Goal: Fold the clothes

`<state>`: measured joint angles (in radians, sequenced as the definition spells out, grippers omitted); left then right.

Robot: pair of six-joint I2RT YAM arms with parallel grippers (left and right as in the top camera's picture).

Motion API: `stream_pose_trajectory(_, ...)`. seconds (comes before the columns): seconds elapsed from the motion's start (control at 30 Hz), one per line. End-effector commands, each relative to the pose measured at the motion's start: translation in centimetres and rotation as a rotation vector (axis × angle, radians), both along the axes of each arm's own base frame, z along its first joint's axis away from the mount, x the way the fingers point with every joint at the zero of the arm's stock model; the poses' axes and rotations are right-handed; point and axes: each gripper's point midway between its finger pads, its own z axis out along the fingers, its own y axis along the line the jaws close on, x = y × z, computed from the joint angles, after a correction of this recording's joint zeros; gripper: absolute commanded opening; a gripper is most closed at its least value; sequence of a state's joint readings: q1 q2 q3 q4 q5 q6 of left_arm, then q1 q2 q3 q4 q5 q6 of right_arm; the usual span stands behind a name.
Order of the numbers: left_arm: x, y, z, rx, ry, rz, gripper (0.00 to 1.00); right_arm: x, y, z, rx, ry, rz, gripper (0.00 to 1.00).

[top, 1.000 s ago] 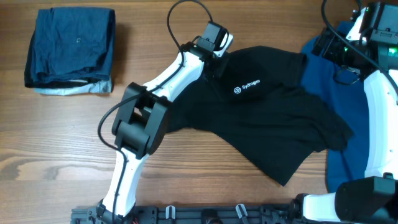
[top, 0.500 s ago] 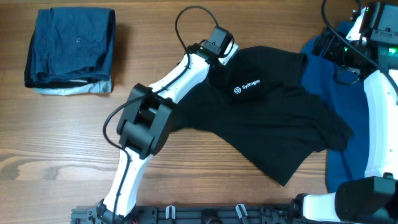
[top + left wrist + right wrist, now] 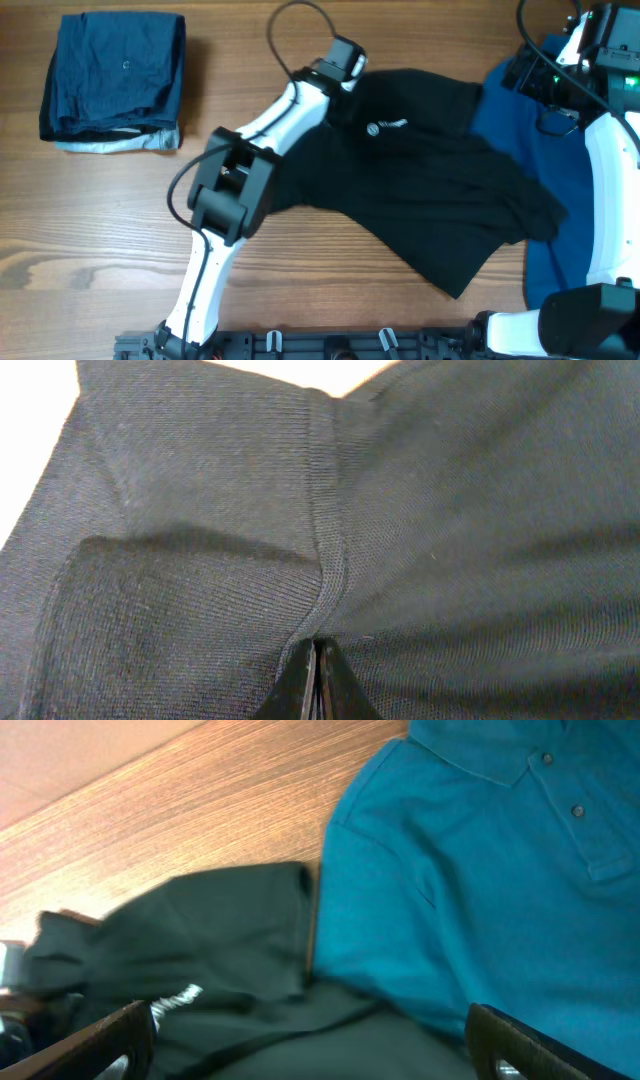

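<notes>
The black polo (image 3: 440,190) lies crumpled across the middle of the table, its white logo (image 3: 385,126) near the upper left. My left gripper (image 3: 348,82) sits at the polo's top left edge. In the left wrist view the left gripper (image 3: 318,678) is shut, pinching a ribbed seam of the black fabric (image 3: 200,510). A bright blue shirt (image 3: 510,110) lies partly under the polo's right side. My right gripper (image 3: 522,72) hovers at the far right above the blue shirt (image 3: 480,870), and in its wrist view the right gripper (image 3: 320,1045) is wide open and holds nothing.
A folded stack of navy garments (image 3: 115,80) rests at the back left. Bare wooden tabletop (image 3: 100,230) runs along the left and front. The right arm's white links (image 3: 610,200) stand over the blue shirt near the right edge.
My left gripper has drawn back to the left with the polo's top edge. The logo has shifted up and left, and more blue shirt shows. The right arm has stayed still.
</notes>
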<state>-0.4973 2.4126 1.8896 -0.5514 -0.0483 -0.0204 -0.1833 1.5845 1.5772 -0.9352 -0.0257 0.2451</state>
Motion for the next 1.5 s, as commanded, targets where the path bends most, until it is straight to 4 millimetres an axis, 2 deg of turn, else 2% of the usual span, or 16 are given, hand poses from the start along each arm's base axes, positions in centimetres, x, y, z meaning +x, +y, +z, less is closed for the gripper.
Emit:
stream_pose_trajectory(0.0, 2.1, 11.2, -5.4, 0.098, 0.075, 0.33, 0.04, 0.0, 0.2, 0.5, 0.003, -0.016, 0.012, 1.0)
stream_pose_trajectory(0.23, 4.1, 21.4, -5.2, 0.06, 0.068, 0.659, 0.04, 0.0, 0.2, 0.5, 0.003, -0.017, 0.013, 1.0)
stream_pose_trajectory(0.37, 5.4, 22.0, -3.6, -0.027, 0.047, 0.669, 0.04, 0.0, 0.2, 0.5, 0.003, -0.017, 0.012, 0.99)
stream_pose_trajectory(0.5, 8.3, 19.2, 4.6, -0.136, -0.096, 0.615, 0.04, 0.0, 0.2, 0.5, 0.003, -0.017, 0.012, 1.0)
stream_pose_trajectory(0.6, 9.0, 16.4, 14.6, -0.225, -0.248, 0.565, 0.04, 0.0, 0.2, 0.5, 0.003, -0.017, 0.012, 1.0)
stream_pose_trajectory(0.67, 7.3, 14.8, 21.7, -0.302, -0.318, 0.563, 0.05, 0.0, 0.2, 0.5, 0.003, -0.016, 0.013, 1.0)
stream_pose_trajectory(0.73, 4.4, 14.6, 26.4, -0.339, -0.333, 0.569, 0.07, 0.4, 0.1, 0.9, 0.001, -0.039, 0.01, 1.0)
stream_pose_trajectory(0.87, -1.2, 16.6, 31.0, -0.324, -0.299, 0.591, 0.09, 2.1, -0.1, 2.4, -0.01, -0.13, 0.007, 1.0)
stream_pose_trajectory(0.97, -3.9, 19.4, 31.6, -0.289, -0.255, 0.641, 0.13, 2.1, 1.3, 2.4, 0.035, -0.133, 0.077, 0.99)
stream_pose_trajectory(1.0, -4.5, 20.5, 31.2, -0.271, -0.231, 0.664, 0.15, 2.0, 1.8, 1.8, 0.031, -0.112, 0.129, 0.89)
stream_pose_trajectory(1.03, -4.8, 21.2, 30.8, -0.259, -0.213, 0.68, 0.16, 1.6, 2.0, 1.2, 0.027, -0.087, 0.156, 0.7)
stream_pose_trajectory(1.1, -5.1, 22.6, 29.4, -0.229, -0.166, 0.714, 0.17, 1.3, 1.9, -1.4, 0.011, -0.006, 0.196, 0.09)
stream_pose_trajectory(1.17, -5.0, 23.2, 28.3, -0.211, -0.135, 0.73, 0.19, 1.5, 1.9, -4.2, 0.015, 0.068, 0.222, 0.04)
stream_pose_trajectory(1.2, -5.0, 23.3, 27.8, -0.203, -0.121, 0.733, 0.32, 1.6, 2.0, -5.5, 0.022, 0.102, 0.235, 0.04)
stream_pose_trajectory(1.3, -5.3, 23.4, 26.6, -0.18, -0.078, 0.737, 0.47, 2.3, 2.5, -10.9, 0.062, 0.218, 0.305, 0.04)
stream_pose_trajectory(1.47, -5.9, 23.4, 26.1, -0.163, -0.047, 0.74, 0.61, 2.7, 2.7, -18.9, 0.118, 0.363, 0.344, 0.04)
